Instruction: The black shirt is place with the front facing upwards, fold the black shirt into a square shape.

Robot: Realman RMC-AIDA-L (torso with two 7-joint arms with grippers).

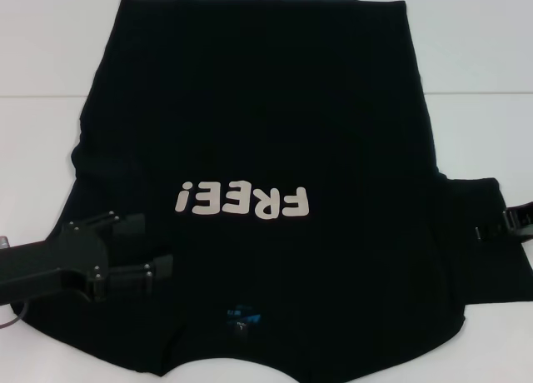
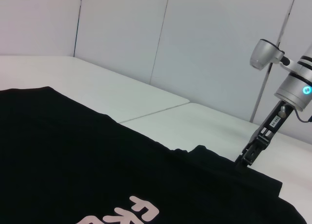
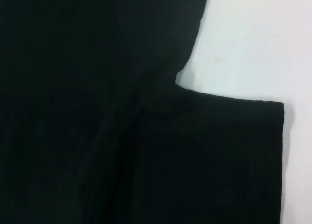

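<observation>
The black shirt (image 1: 266, 108) lies flat on the white table (image 1: 475, 67), front up, with its off-white "FREE!" lettering (image 1: 241, 201) toward me and a small blue neck label (image 1: 243, 318) near the front edge. My left gripper (image 1: 148, 248) hovers open over the shirt's left shoulder area, nothing between its fingers. My right gripper (image 1: 491, 229) is at the outer edge of the right sleeve (image 1: 479, 258). In the left wrist view the right gripper (image 2: 245, 160) points down onto that sleeve's edge. The right wrist view shows the shirt (image 3: 97, 112) at its armpit and sleeve.
Bare white table surface (image 2: 170, 121) surrounds the shirt at the far side and right. A seam line (image 1: 483, 93) crosses the table. White wall panels (image 2: 204, 44) stand behind the table. The shirt's neckline reaches the bottom of the head view.
</observation>
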